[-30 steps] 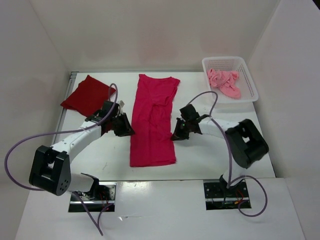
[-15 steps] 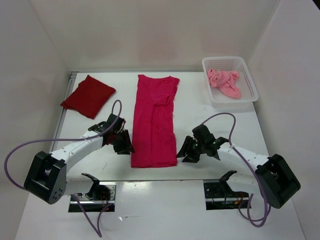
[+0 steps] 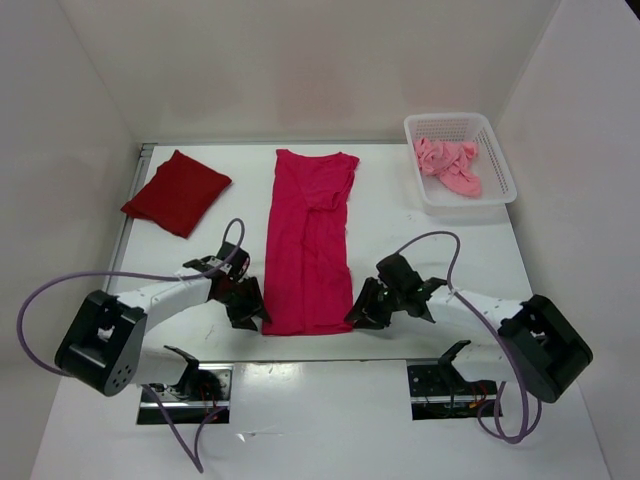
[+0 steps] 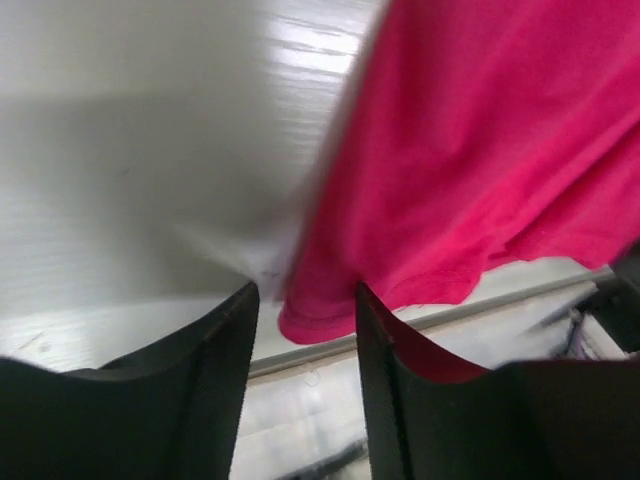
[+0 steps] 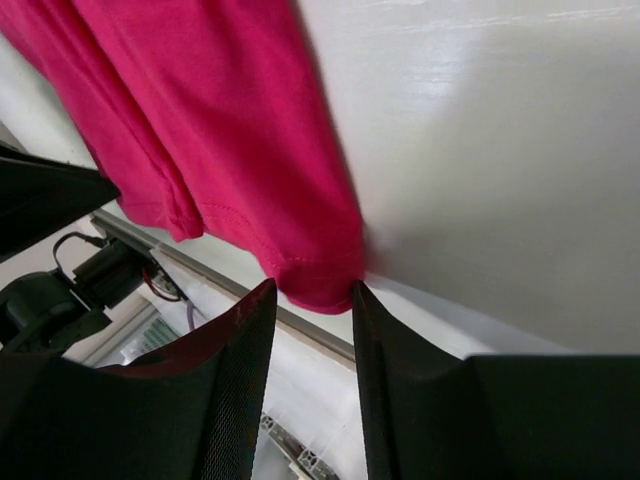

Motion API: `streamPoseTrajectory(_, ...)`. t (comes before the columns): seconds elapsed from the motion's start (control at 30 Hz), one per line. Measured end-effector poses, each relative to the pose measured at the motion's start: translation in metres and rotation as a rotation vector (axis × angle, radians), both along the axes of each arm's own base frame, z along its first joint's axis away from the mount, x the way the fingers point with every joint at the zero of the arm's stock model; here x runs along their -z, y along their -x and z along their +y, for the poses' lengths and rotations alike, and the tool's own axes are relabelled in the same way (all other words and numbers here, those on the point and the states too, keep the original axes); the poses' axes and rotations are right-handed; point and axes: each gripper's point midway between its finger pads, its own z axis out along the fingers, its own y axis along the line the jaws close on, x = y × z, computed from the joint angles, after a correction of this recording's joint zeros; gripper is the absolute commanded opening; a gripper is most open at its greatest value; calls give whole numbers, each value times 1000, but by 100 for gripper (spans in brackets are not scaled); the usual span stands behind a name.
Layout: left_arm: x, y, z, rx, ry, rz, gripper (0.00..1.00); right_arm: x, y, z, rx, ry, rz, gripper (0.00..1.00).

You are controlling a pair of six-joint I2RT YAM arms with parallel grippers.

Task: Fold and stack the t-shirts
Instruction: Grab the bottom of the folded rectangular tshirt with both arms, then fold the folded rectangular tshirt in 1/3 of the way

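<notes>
Both arms had moved toward the near edge of the tabletop [image 3: 420,250] since one second before. At that time they were beside the middle of the magenta-pink t-shirt [image 3: 308,250]; now each one was low at a near corner of it. The shirt itself had not shifted.

The white tabletop carried everything. The magenta-pink t-shirt was the largest thing on it. It lay flat in the centre as a long narrow strip, with its sides folded in, and reached from the far edge almost to the near edge. The dark red t-shirt [image 3: 177,190] lay folded at the far left, well apart from the strip. The white mesh basket [image 3: 448,126] stood at the far right corner, and the light salmon pink t-shirt [image 3: 448,166] lay crumpled inside it.

The left gripper [image 3: 252,312] was at the near left corner of the strip. Its fingers [image 4: 225,340] stood apart with a moderate gap, and the hem corner lay just ahead of that gap, not pinched. The right gripper [image 3: 358,312] was at the near right corner. Its fingers [image 5: 240,350] were also parted, with the hem corner just beyond the tips, and it held nothing.
</notes>
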Motion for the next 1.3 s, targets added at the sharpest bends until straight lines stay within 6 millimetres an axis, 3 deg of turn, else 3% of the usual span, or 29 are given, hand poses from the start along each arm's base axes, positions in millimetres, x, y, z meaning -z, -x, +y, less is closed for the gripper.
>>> streamPoseTrajectory(0.03, 3, 2, -2, 1, 6, 20, 44, 2, 0, 0, 0, 2, 6, 42)
streamPoseTrajectory(0.13, 5, 2, -10, 15, 51, 46, 37, 8, 2, 1, -8, 13, 22, 33)
streamPoseTrajectory(0.17, 5, 2, -12, 18, 61, 46, 28, 9, 4, 2, -13, 14, 26, 29)
streamPoseTrajectory(0.2, 5, 1, -13, 23, 68, 42, 24, 10, 5, 3, -19, 15, 27, 21)
streamPoseTrajectory(0.37, 6, 2, -13, 25, 77, 25, 7, 11, 11, 6, -41, 21, 31, 6)
streamPoseTrajectory(0.63, -15, 19, -14, 53, 115, 13, 0, -7, 45, 15, -117, -7, 37, 0)
streamPoseTrajectory(0.8, -27, 28, -7, 71, 68, 63, 0, -29, 44, 4, -104, -7, 25, 0)
streamPoseTrajectory(0.87, -46, 10, -8, 75, 55, 26, 0, -40, 25, -2, -71, 1, 0, 0)
streamPoseTrajectory(0.97, -79, -47, -13, 43, 76, -110, 0, -60, -24, -10, -13, 22, -60, 0)
streamPoseTrajectory(1.03, -89, -82, -11, 18, 79, -171, 0, -71, -59, -14, 5, 40, -109, 0)
streamPoseTrajectory(1.13, -86, -131, -3, -18, 48, -201, 0, -84, -120, -18, 12, 74, -184, 0)
streamPoseTrajectory(1.3, -64, -212, 1, -52, -6, -248, 0, -76, -210, -22, -3, 134, -251, 0)
